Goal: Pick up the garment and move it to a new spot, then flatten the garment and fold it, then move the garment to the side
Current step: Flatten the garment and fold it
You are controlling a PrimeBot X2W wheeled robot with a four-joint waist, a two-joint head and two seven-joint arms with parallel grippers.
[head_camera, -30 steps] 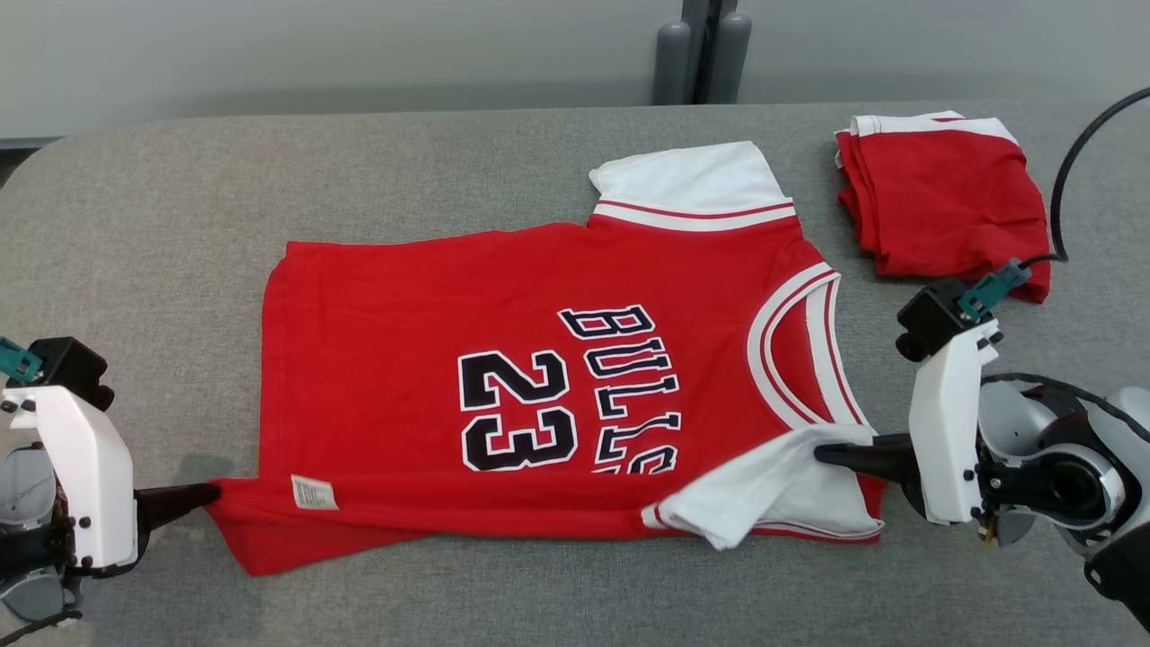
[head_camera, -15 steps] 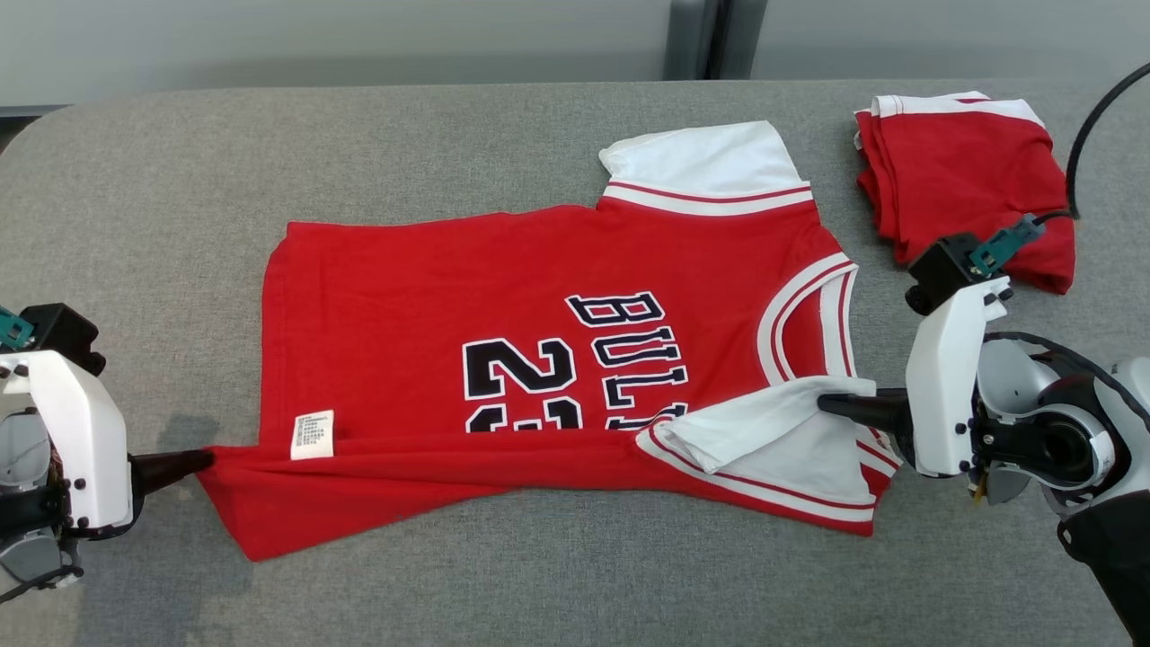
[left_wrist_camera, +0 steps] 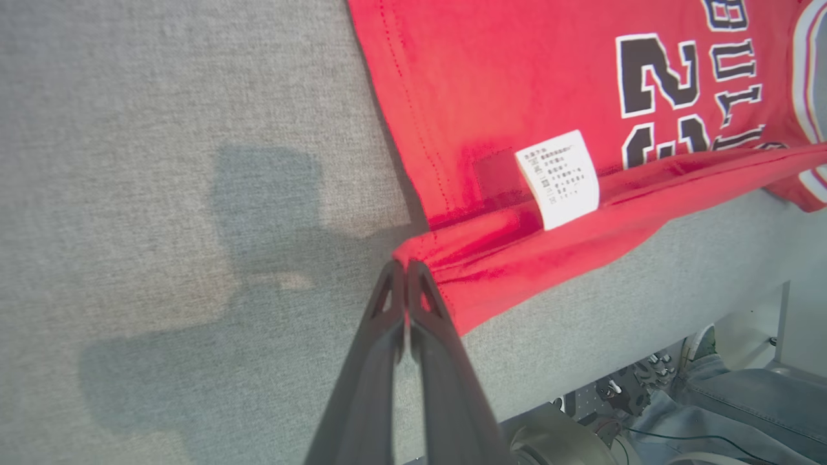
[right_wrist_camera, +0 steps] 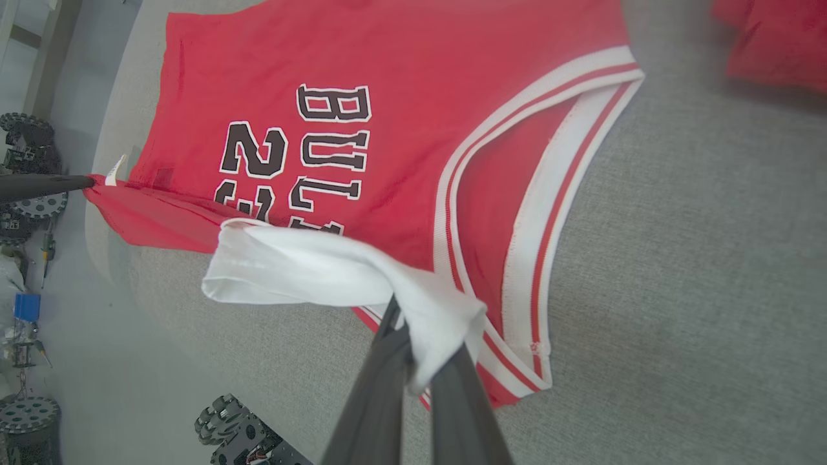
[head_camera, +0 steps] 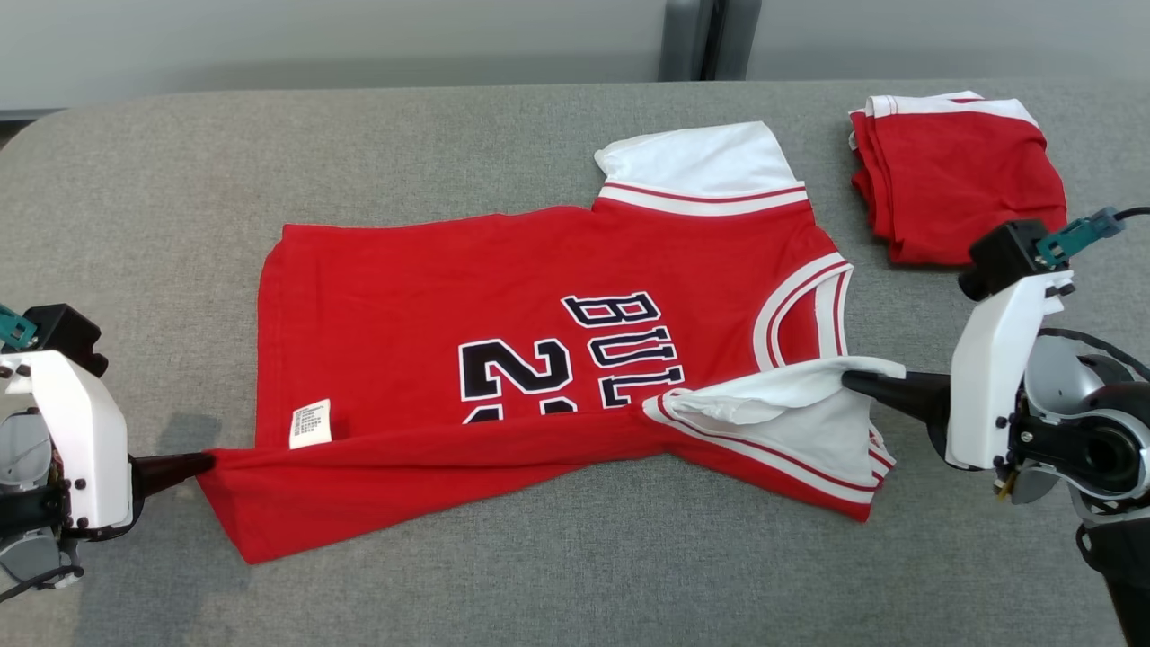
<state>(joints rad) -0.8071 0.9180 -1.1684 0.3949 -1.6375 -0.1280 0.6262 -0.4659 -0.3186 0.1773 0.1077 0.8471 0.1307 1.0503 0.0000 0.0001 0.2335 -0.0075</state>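
A red jersey (head_camera: 431,296) with black "BULLS 23" lettering and white sleeves lies on the grey table, collar toward the right. My left gripper (head_camera: 208,465) is shut on the jersey's near hem corner (left_wrist_camera: 423,258), held just above the table. My right gripper (head_camera: 852,381) is shut on the near white sleeve (right_wrist_camera: 362,271), which hangs draped over its fingers. The near long edge is lifted and folded over the lower part of the lettering. A white care label (left_wrist_camera: 559,177) stands up beside the lifted hem.
A second red and white garment (head_camera: 961,175), folded, lies at the table's far right. The table's near edge (left_wrist_camera: 614,361) runs close below the held hem. Bare grey cloth (head_camera: 135,207) spreads to the left and behind the jersey.
Both grippers have carried the near edge farther over the jersey, hiding more of the "23". The right gripper has shifted right and raised the sleeve. The camera tilted between the earliest frame and now.
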